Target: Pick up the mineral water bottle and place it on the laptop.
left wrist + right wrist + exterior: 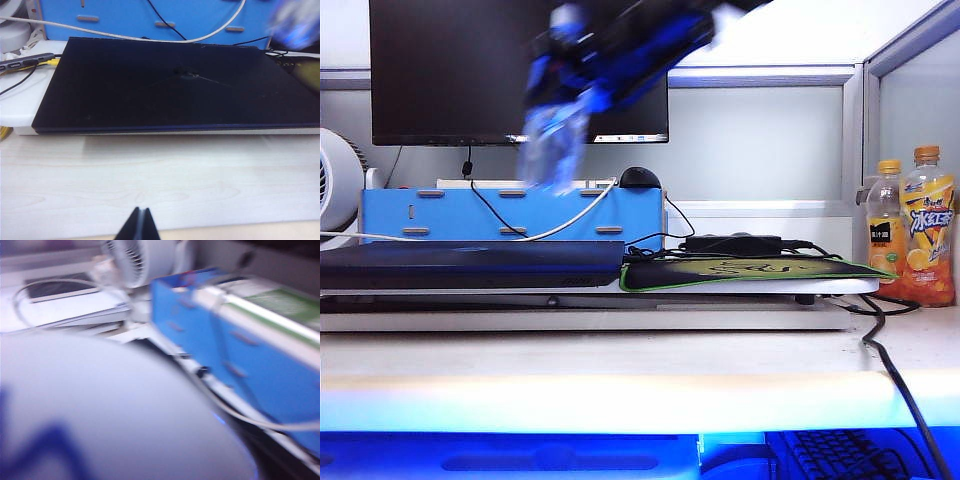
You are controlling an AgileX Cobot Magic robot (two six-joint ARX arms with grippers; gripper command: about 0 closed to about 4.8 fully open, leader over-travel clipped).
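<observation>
The mineral water bottle [551, 152] hangs blurred in the air in front of the monitor, above the right part of the laptop [470, 264]. My right gripper [563, 108] is shut on its upper part, and the blue arm reaches in from the upper right. In the right wrist view the bottle [100, 415] is a pale blur with blue marks that hides the fingers. The laptop [170, 85] is a closed dark slab on a white stand. My left gripper [139, 216] is shut and empty, low over the wooden table in front of the laptop.
Behind the laptop stand a blue box [510, 213], a black monitor [450, 70] and a white fan [335, 185]. To its right lies a green-edged mouse pad [750, 270] with a black power adapter [732, 243]. Two orange-drink bottles [925, 225] stand far right. Cables trail over the table.
</observation>
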